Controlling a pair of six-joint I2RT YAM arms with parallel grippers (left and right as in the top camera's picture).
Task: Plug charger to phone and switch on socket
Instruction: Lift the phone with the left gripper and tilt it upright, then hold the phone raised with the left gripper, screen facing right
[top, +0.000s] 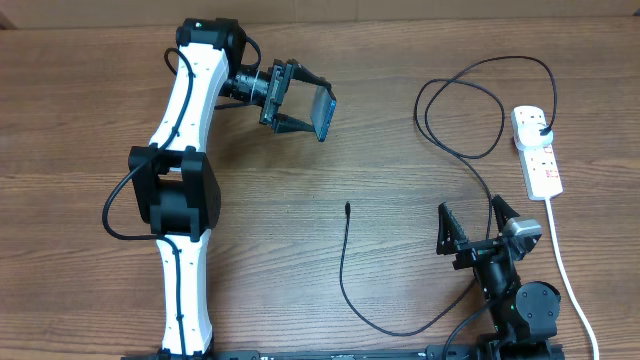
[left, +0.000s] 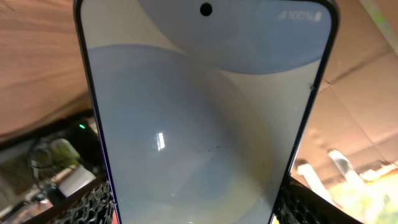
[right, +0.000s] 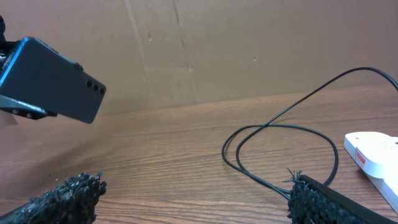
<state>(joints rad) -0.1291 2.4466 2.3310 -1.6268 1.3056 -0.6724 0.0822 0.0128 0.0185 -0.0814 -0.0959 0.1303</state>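
The left tool (top: 306, 101) pinches the phone (top: 327, 112) by its edges, lifted clear of the worktop (top: 260, 250), with the screen lit. The right tool (top: 469, 205) is spread wide and empty, close beside the charger (top: 342, 262) — its tip lies loose mid-worktop, and its plug end sits on the socket (top: 543, 170) at the right.

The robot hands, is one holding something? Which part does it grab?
The left gripper holds the phone in the air, pinching its two long edges near the middle. The right gripper is open and empty.
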